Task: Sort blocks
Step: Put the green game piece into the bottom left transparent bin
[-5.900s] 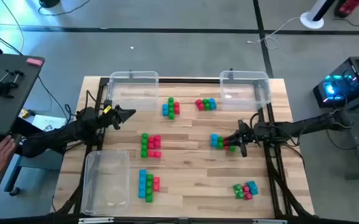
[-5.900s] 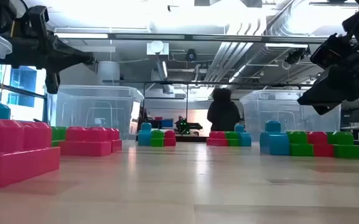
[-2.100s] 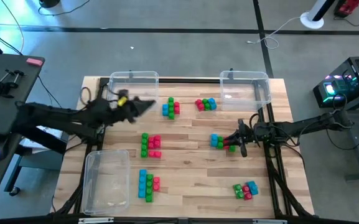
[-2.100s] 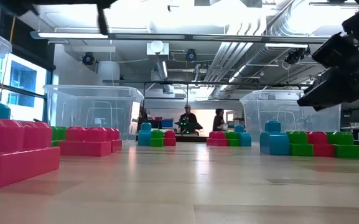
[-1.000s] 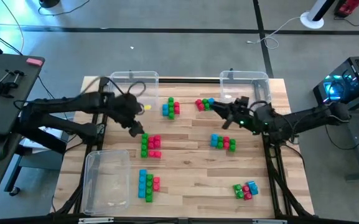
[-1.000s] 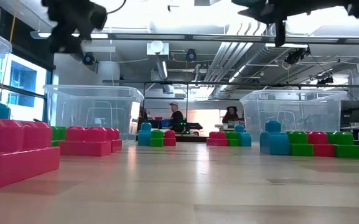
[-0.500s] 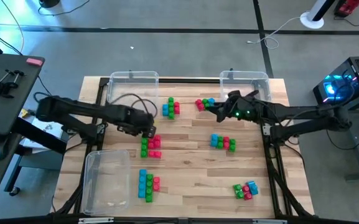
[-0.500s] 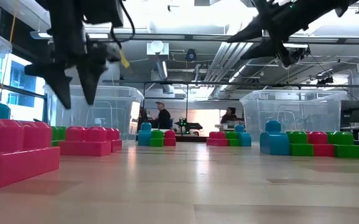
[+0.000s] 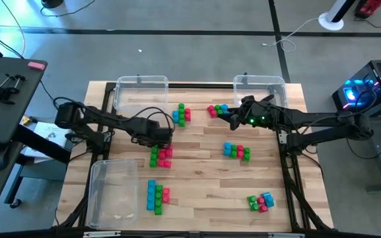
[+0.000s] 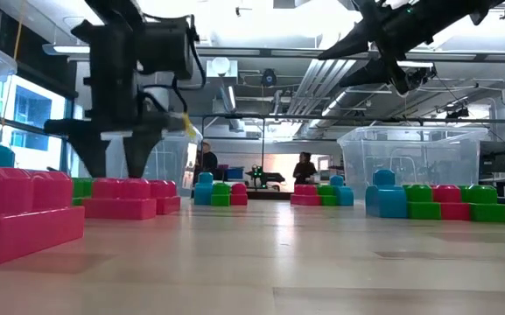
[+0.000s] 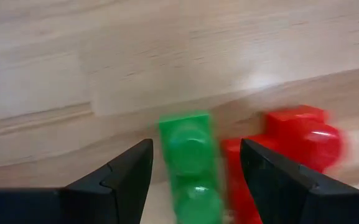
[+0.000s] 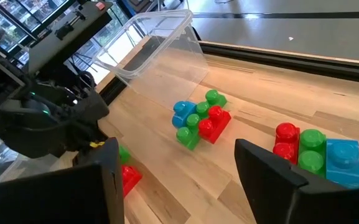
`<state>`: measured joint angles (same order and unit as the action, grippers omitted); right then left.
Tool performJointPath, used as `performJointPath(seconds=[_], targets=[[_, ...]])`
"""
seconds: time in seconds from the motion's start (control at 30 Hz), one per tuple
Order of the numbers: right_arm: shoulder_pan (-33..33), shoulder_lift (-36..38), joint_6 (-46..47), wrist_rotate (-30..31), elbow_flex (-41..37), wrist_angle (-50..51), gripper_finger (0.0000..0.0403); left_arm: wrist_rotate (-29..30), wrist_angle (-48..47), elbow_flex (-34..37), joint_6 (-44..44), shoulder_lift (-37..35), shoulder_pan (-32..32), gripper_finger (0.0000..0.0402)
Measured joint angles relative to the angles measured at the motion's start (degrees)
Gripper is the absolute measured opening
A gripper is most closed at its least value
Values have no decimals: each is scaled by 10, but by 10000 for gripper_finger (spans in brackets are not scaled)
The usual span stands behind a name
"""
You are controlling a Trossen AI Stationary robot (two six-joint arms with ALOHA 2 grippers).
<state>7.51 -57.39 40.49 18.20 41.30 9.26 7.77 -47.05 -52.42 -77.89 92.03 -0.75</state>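
Small red-pink, green and blue blocks lie on the table in several clusters. My left gripper [image 9: 162,140] is open and points down over the green and red-pink cluster [image 9: 160,156]. In the left wrist view its fingers [image 11: 129,171] straddle a green bar [image 11: 188,152], with a red block [image 11: 303,134] beside it; I see no touch. In the low view it [image 10: 116,171] hangs just above the pink blocks [image 10: 129,197]. My right gripper [image 9: 225,118] is open, raised above the table beside the red, green and blue cluster [image 9: 218,110].
Clear bins stand at the far edge [image 9: 140,92] [image 9: 259,92] and the near left corner [image 9: 113,192]. More block clusters lie at the far middle [image 9: 181,114], right of centre [image 9: 236,151], near middle [image 9: 156,196] and near right [image 9: 261,201]. People stand in the room behind [image 10: 305,166].
My left gripper has moved toward the table's right and near edge and come down, fingers pointing down, over the green and red-pink cluster. My right gripper has moved toward the table's far edge and risen, beside the far cluster, then kept still. The red-pink block under my left gripper has shifted slightly right.
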Motion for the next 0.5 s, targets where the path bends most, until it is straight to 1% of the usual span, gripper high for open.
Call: performJointPath(seconds=[0.2, 0.33, 0.5], targets=[[0, 0, 5, 0, 0, 7, 194, 2, -58, 0, 3, -2, 0, 230], [0, 0, 8, 0, 0, 9, 194, -8, -57, 0, 5, -3, 4, 230], [0, 0, 9, 0, 0, 9, 194, -10, -52, 0, -18, 7, 21, 230]])
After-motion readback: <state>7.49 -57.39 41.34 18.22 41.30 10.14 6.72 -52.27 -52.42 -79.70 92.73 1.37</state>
